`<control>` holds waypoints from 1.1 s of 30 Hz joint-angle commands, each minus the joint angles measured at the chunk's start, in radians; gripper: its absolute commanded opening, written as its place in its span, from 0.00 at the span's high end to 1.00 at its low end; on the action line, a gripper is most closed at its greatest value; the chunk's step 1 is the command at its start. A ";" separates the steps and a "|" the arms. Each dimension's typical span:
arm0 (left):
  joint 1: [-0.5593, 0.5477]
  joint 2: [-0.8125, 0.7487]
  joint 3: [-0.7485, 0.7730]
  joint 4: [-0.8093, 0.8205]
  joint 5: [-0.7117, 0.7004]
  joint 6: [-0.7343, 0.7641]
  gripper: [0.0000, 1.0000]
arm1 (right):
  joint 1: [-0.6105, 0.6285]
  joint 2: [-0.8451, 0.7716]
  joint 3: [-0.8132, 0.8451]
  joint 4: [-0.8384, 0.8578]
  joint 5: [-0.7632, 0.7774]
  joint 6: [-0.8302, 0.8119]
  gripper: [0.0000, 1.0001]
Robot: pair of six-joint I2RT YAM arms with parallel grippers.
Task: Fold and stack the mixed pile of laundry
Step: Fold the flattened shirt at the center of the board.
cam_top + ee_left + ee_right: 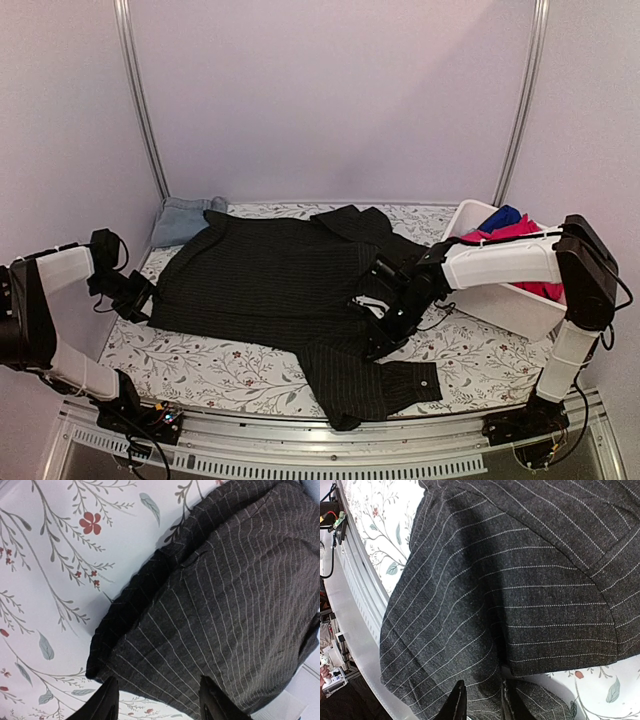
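Right wrist view: right gripper (481,702) nearly pressed together on the black pinstriped shirt (520,590) (nipping it or not, I cannot tell); left wrist view: left gripper (159,700) spread over its hem. Shirt lies spread on the table (200,365), likely awaiting its first fold: pinch both edges

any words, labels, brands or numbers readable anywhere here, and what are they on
No text can be read in any view.
On the pinstriped shirt: no label or tag showing.
On the white bin: no marking visible.
On the flowered table cover: print only, no words.
On the small circuit board by the front rail: too small to read.
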 commanded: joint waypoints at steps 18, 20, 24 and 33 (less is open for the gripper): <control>0.047 0.011 -0.025 -0.023 -0.076 -0.024 0.46 | 0.002 -0.028 0.090 -0.087 0.013 -0.044 1.00; 0.054 0.021 -0.031 -0.018 -0.084 -0.025 0.48 | 0.001 -0.035 0.088 -0.089 0.017 -0.042 1.00; 0.055 0.067 -0.024 0.004 -0.081 -0.004 0.52 | 0.000 -0.039 0.081 -0.095 0.023 -0.038 1.00; 0.053 0.073 -0.053 -0.012 -0.058 0.007 0.62 | -0.028 -0.060 0.076 -0.113 0.031 -0.043 1.00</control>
